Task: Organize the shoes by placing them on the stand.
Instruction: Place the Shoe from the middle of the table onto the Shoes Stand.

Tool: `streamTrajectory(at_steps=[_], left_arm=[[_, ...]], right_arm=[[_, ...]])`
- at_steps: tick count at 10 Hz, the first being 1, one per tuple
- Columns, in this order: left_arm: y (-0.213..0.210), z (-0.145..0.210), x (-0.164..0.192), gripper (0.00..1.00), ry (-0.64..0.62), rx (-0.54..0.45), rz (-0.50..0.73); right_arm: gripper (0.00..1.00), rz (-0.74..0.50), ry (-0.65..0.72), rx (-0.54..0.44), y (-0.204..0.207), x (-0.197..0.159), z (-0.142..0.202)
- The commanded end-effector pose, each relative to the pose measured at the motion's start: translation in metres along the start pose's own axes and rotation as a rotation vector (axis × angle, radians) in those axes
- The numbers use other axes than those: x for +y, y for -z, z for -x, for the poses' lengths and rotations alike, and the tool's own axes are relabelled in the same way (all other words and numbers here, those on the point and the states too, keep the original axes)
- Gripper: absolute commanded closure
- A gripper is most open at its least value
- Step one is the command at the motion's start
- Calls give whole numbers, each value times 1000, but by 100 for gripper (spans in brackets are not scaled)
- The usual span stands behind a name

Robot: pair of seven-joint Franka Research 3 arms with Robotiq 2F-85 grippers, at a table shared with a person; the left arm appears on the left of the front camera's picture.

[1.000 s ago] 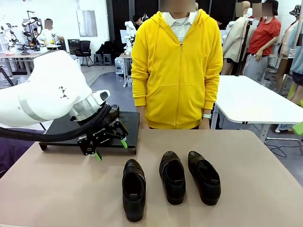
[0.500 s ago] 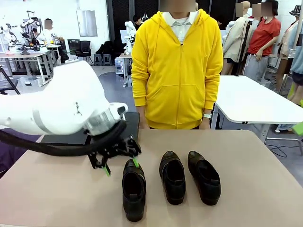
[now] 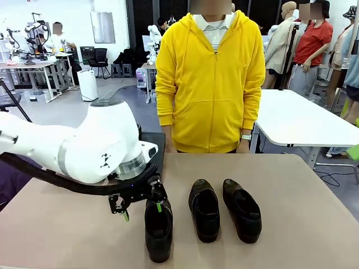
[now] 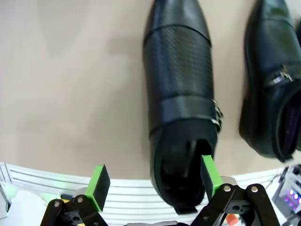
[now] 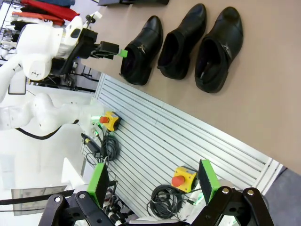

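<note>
From the front, three shoes lie on the table (image 3: pixel 291 185): the left shoe (image 3: pixel 159 232), the middle shoe (image 3: pixel 205 212) and the right shoe (image 3: pixel 242 212), side by side, near each other but apart. One black stand (image 3: pixel 156 147) sits at the table's far left, mostly hidden by the left arm. The left gripper (image 3: pixel 142 211) hangs at the far end of the left shoe, its two green pads spread wide and holding nothing. One person (image 3: pixel 210 78) in a yellow hoodie stands at the far side.

The left wrist view counts two shoes: the left shoe (image 4: pixel 181 108) running lengthwise and part of the middle shoe (image 4: pixel 275 80) at the picture's edge. It adds close detail, namely a textured toe panel, a strap with a metal buckle, and the heel opening nearest the camera. The left gripper (image 4: pixel 154 178) is spread open; one pad lines up with the heel's edge and the other is off to the side. Whether a pad touches the leather I cannot tell.

The right wrist view counts all three shoes again, toes away from the robot, with the left gripper (image 5: pixel 113 49) beside the first. The right gripper (image 5: pixel 153 178) is open and empty, well away from the shoes, above a white slatted panel (image 5: pixel 155 127) carrying two stop buttons (image 5: pixel 184 178) and coiled cables (image 5: pixel 164 200).
</note>
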State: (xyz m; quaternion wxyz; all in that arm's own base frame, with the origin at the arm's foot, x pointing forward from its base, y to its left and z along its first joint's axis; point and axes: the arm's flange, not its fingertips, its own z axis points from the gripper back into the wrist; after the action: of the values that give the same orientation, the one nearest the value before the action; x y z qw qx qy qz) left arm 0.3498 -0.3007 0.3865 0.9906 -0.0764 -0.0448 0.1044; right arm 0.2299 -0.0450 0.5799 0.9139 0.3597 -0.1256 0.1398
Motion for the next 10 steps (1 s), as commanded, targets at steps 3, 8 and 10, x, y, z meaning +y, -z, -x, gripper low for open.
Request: streamTrajectory(at_steps=[3, 8, 10], left_arm=[[38, -9, -21, 0, -39, -7, -83], [46, -13, -24, 100, -40, -19, -115], [46, -13, -25, 100, -40, -22, -115]], right_arm=[[0, -12, 13, -1, -3, 3, -1], [0, -12, 13, -1, -3, 3, -1], [0, -12, 13, -1, -3, 3, -1]])
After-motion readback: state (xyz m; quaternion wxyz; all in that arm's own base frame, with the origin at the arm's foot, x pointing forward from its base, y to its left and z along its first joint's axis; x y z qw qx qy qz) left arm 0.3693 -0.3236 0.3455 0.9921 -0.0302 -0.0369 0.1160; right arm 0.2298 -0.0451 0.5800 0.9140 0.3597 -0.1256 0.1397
